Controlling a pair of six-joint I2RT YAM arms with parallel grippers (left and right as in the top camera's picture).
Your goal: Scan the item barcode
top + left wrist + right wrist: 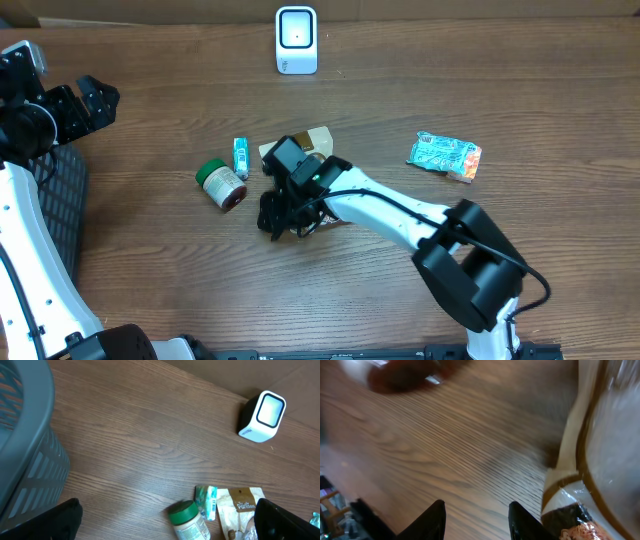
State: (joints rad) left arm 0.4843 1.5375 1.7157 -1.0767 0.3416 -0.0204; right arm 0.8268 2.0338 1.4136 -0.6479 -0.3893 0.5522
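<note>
Wood-grain worktop (450, 80) at a two-arm robot station, seen from above and from both wrists. The right gripper (477, 510) is low over the middle of the worktop, its jaws partly apart with only bare wood showing between them. A tan pouch (320, 138) with a clear window lies flat just beside one jaw; whether they touch is unclear. From overhead, the arm's wrist covers the near part of the pouch.

A white scanner (297, 40) stands upright at the far edge, its window facing the arms, well apart from the pouch. To the left of the pouch are a small teal packet (240, 157) and a green-lidded jar (221, 184), tipped on its side. A teal-and-orange snack packet (445, 155) sits alone off to the right.

The left gripper (167, 507) hangs at the left side beside a grey basket (35, 460) — jaws spread wide, holding nothing.
</note>
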